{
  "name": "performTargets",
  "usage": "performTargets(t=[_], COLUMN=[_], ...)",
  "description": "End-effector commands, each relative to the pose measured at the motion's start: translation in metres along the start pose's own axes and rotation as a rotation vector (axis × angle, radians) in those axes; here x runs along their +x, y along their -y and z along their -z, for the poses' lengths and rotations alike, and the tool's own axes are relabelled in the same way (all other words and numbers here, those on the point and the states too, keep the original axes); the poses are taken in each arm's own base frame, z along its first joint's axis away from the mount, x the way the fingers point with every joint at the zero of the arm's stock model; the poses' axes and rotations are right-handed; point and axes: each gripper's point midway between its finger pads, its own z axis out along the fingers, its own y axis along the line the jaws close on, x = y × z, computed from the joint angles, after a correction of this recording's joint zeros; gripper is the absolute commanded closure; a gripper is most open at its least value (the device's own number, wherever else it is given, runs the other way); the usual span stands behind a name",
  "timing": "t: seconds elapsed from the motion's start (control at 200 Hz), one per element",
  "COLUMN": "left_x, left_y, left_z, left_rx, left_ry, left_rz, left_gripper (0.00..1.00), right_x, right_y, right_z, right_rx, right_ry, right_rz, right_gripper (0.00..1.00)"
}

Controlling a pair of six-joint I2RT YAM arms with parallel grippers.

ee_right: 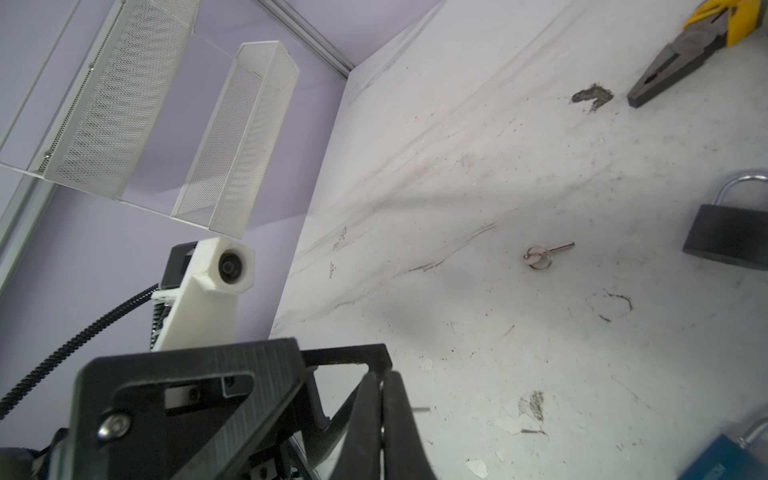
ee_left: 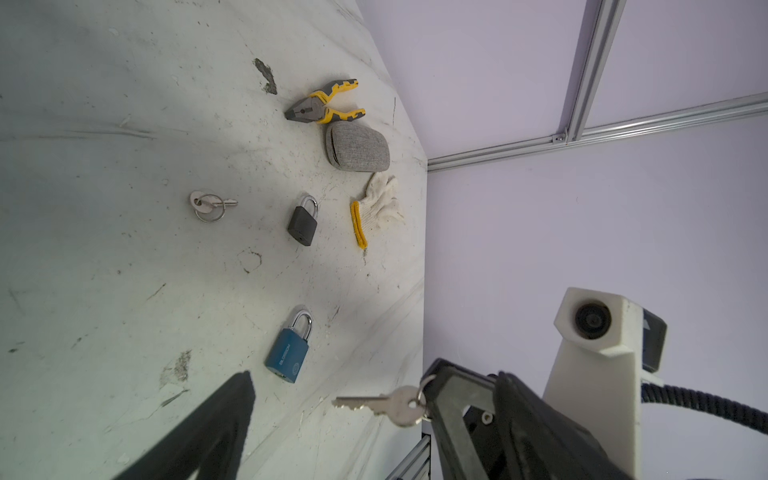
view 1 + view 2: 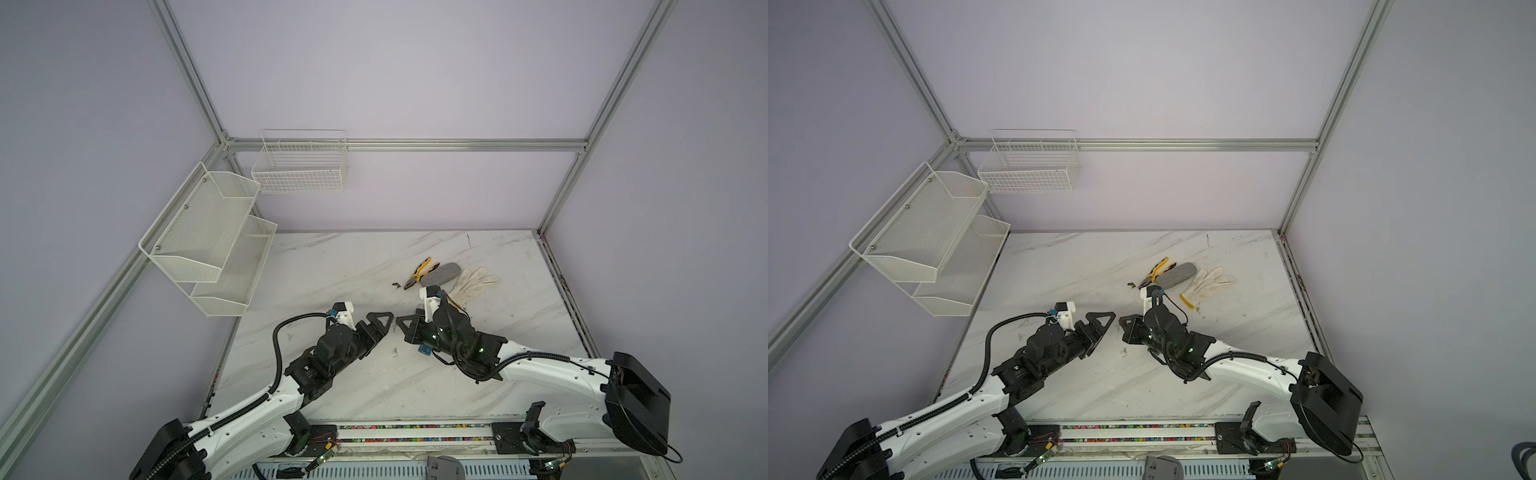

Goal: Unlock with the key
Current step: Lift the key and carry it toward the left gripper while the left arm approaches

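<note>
My right gripper (image 1: 380, 384) is shut on the ring end of a silver key (image 2: 374, 405) and holds it above the table, blade pointing at my left gripper (image 3: 384, 320). The left gripper is open, with nothing in it. One of its fingers (image 2: 224, 419) shows dark below the key. Both grippers meet almost tip to tip in both top views. A blue padlock (image 2: 289, 349) lies on the table just beyond the key, and a black padlock (image 2: 303, 222) lies farther on. A second key (image 2: 212, 204) on a ring lies flat nearby. My right arm at least partly hides the padlocks in both top views.
Yellow-handled pliers (image 3: 417, 274), a grey pouch (image 3: 442, 273) and a white glove (image 3: 473, 282) lie behind the right gripper. White mesh shelves (image 3: 208, 241) and a wire basket (image 3: 301, 170) hang on the left and back walls. The table (image 3: 332, 266) is scuffed marble.
</note>
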Motion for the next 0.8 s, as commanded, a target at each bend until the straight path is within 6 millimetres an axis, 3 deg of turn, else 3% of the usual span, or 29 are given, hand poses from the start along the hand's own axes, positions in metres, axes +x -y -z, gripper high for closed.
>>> performTargets(t=[0.0, 0.095, 0.32, 0.505, 0.795], left_x=[-0.019, -0.021, -0.033, -0.035, -0.040], left_y=[0.070, 0.069, 0.080, 0.080, 0.080], left_z=[0.002, 0.000, 0.005, 0.003, 0.008], left_rx=[0.179, 0.173, 0.227, 0.234, 0.252], left_ry=[0.050, 0.061, 0.120, 0.127, 0.155], left_rz=[0.120, 0.163, 0.238, 0.287, 0.301], left_gripper=[0.07, 0.05, 0.04, 0.04, 0.12], right_x=[-0.020, -0.029, -0.020, -0.019, -0.015], right_y=[-0.028, -0.047, -0.047, -0.054, -0.045], right_z=[-0.005, -0.002, -0.020, -0.022, -0.014], right_rx=[-0.097, -0.175, -0.216, -0.260, -0.234], right_ry=[0.059, 0.090, 0.074, 0.073, 0.069], right_rz=[0.014, 0.020, 0.016, 0.014, 0.047], right_gripper=[1.00, 1.00, 1.00, 1.00, 1.00])
